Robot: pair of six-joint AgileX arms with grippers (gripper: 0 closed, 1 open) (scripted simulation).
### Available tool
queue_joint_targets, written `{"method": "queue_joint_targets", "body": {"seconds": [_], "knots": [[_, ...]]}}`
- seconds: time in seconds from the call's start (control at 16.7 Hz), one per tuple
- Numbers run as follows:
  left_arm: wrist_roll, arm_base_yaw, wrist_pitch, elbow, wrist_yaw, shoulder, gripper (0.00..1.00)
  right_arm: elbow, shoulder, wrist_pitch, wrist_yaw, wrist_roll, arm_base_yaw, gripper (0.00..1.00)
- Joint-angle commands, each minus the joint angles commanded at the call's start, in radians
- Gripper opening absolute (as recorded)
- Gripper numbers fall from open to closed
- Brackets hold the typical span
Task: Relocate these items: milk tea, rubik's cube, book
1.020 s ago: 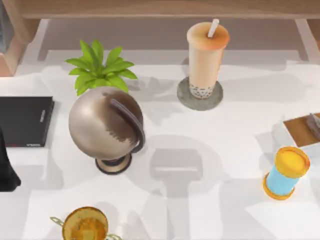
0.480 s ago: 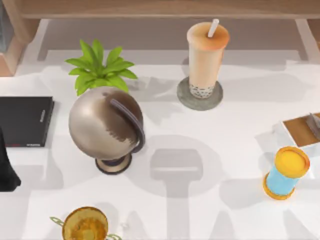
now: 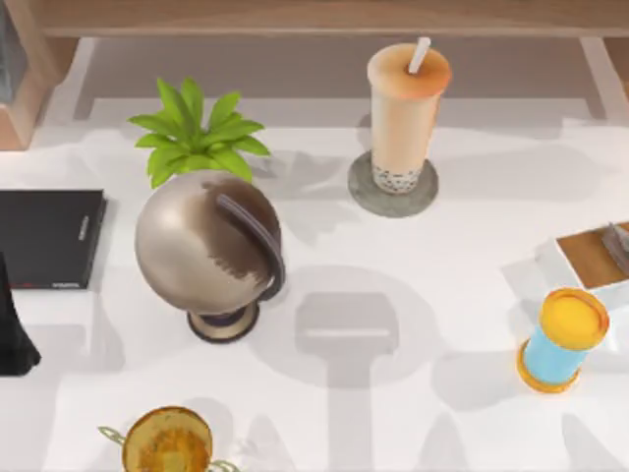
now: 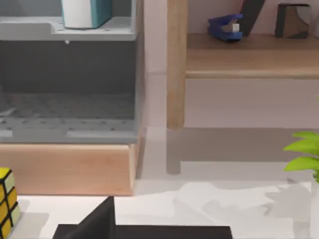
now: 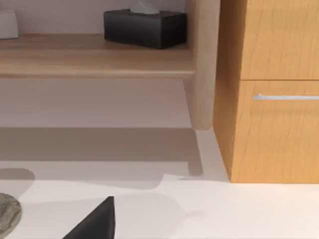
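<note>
You are looking at one of each task thing. In the left wrist view, one rubik's cube (image 4: 5, 208) is sitting on the white table (image 3: 393, 295) at the frame's lower left edge, showing its yellow and white squares. One book (image 4: 85, 12) is standing upright at the upper left of that frame on the grey shelf (image 4: 67, 31), its long axis vertical, with the white page edges to the left of the blue cover.

In the top view, going from left, a dark part of the left arm (image 3: 12, 324) is showing at the left edge, just below one black slab (image 3: 49, 239). Next come one green plant (image 3: 192, 133), one metal globe (image 3: 206, 246) and one golden cup (image 3: 167, 442). One milk tea (image 3: 406, 113) is standing upright in the upper middle on a round grey coaster (image 3: 393, 192), its long axis vertical and its straw leaning toward the upper right. One blue cylinder (image 3: 562, 339) is standing at the lower right.

A dark wedge of the left gripper (image 4: 97, 221) is sitting at the bottom of its wrist view, facing the shelves. The right gripper (image 5: 94, 219) is doing likewise, facing a wooden cabinet (image 5: 269, 89). You cannot tell how wide either one is set.
</note>
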Motion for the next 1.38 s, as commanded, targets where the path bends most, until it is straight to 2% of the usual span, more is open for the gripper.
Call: {"method": "queue_joint_targets", "body": {"seconds": [0.24, 0.42, 0.96, 1.38], "knots": [[0.020, 0.034, -0.060, 0.132, 0.022, 0.106, 1.00, 0.000, 0.000, 0.000, 0.000, 0.000, 0.000, 1.00], [0.050, 0.083, -0.150, 0.340, 0.050, 0.265, 1.00, 0.000, 0.000, 0.000, 0.000, 0.000, 0.000, 1.00], [0.189, 0.273, -0.573, 1.263, 0.143, 0.994, 1.00, 0.000, 0.000, 0.000, 0.000, 0.000, 0.000, 1.00], [0.313, 0.391, -0.972, 1.970, 0.165, 1.650, 1.00, 0.000, 0.000, 0.000, 0.000, 0.000, 0.000, 1.00]]}}
